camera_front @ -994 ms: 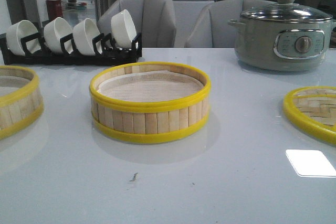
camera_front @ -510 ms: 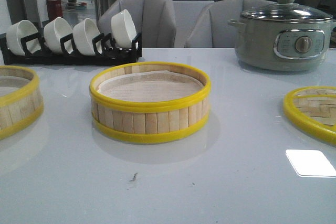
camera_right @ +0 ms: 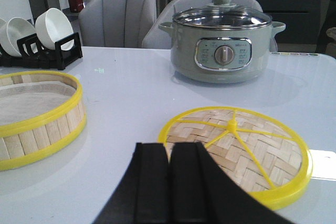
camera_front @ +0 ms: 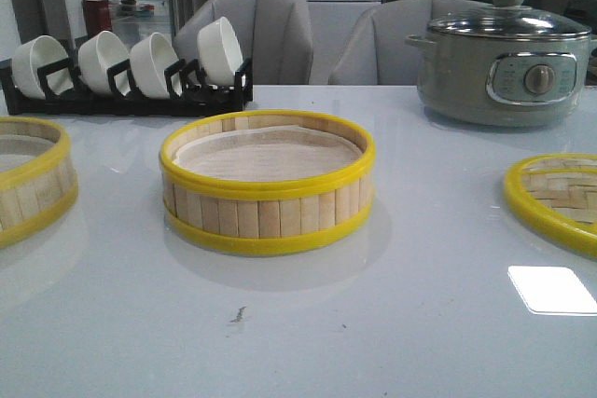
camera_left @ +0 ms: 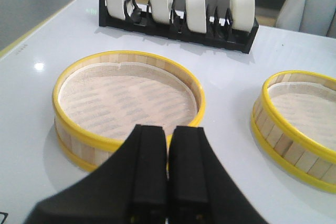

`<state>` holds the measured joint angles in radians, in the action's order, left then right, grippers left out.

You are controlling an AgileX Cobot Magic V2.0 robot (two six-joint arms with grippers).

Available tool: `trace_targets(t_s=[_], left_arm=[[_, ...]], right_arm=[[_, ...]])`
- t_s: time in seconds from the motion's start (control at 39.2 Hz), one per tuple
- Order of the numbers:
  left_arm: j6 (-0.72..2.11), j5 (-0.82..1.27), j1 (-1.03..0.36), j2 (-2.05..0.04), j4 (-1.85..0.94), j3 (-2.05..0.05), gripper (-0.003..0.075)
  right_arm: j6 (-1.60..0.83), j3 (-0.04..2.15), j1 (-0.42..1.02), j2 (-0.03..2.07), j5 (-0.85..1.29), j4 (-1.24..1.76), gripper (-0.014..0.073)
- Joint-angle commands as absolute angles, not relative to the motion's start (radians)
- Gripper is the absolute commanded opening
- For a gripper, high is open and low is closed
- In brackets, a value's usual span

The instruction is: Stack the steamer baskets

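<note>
Here the left jaws (camera_left: 167,174) are pressed together with nothing between them, hovering just above the near rim of one steamer basket (camera_left: 127,106). The right jaws (camera_right: 169,184) are likewise closed and empty, poised over the near edge of the flat woven lid (camera_right: 236,148), which lies on the tabletop (camera_front: 373,323).

The basket under the left jaws sits at the left side of the tabletop, cut off by the frame edge in the front view (camera_front: 28,179). The second basket (camera_front: 267,181) stands upright at the middle of the tabletop, apart from the first, its white liner (camera_front: 266,157) showing inside the yellow rim. Neither basket rests on the other.

The lid lies flat at the right side, well apart from the middle basket. Behind it, toward the far edge, stands a grey-green electric pot (camera_front: 504,58) with a glass cover. At the far left, a black rack (camera_front: 131,95) holds four white bowls (camera_front: 219,48) on edge. Grey chairs (camera_front: 252,34) stand beyond the tabletop.
</note>
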<state>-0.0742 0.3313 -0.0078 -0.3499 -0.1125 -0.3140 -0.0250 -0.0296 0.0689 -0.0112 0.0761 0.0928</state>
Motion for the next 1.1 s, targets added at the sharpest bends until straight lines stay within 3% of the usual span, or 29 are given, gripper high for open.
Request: trace_targets(t_s=[0.0,0.2,0.33,1.07], left_arm=[[-0.079,0.402,-0.008,-0.523,-0.118,-0.553,0.0087],[-0.067,0.768,-0.008,-0.861,-0.079,-1.043,0.0087],[-0.067,0.899,-0.008,-0.990,-0.043,-1.206,0.0087],[0.018,0.931,-0.006,-1.039,0.008,-1.231,0.0087]], right_arm=[[-0.025,-0.016,0.069,-0.031,-0.014,0.088,0.0055],[-0.025,-0.016,0.069,-0.031,-0.014,0.088,0.0055],[-0.025,-0.016,0.069,-0.031,-0.014,0.088,0.0055],[-0.025,-0.016,0.069,-0.031,-0.014,0.088,0.0055]])
